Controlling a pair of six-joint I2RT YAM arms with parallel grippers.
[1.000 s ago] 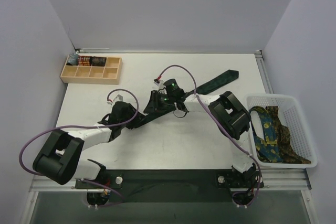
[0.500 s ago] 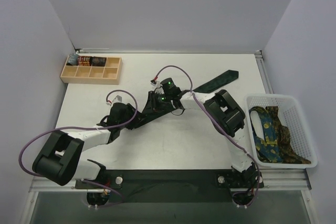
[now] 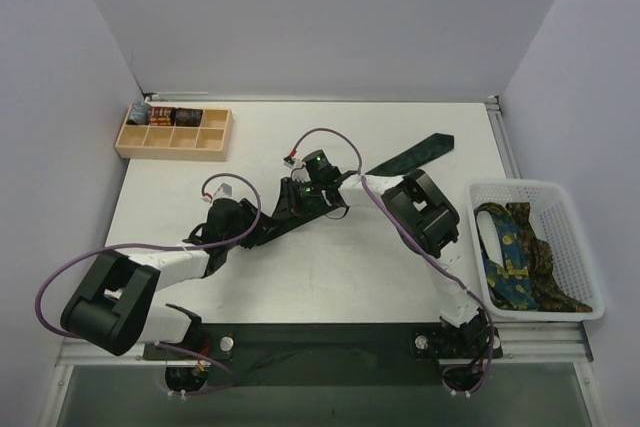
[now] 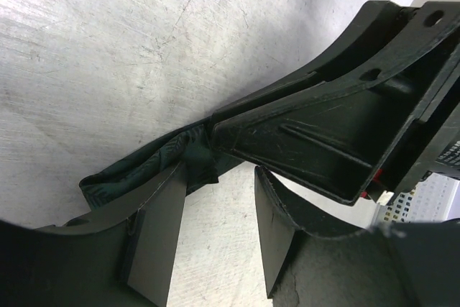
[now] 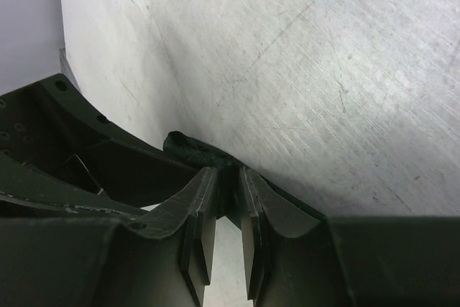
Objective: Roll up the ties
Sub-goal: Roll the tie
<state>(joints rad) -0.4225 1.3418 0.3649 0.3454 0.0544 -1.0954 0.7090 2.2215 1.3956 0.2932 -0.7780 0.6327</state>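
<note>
So over at 10 o'clock on the white table there's a shallow wooden tray with little compartments, with a few small dark rolls in its back row; can't make out what they are. Moving toward the middle, the left gripper sits low over the tabletop with its fingers clearly apart and nothing between them. The bunched near end of the plain dark green fabric necktie is right at the tip of one finger. Just beside it, at about 1 o'clock from it, the right gripper has its pads nearly together, pinched on that same folded end of the tie. From there the tie runs flat across the table toward 2 o'clock, pointed tip near the far right corner. Way out at 3 to 4 o'clock there's a white plastic mesh basket holding a blue tie with yellow pattern and a brown patterned tie, piled together.
</note>
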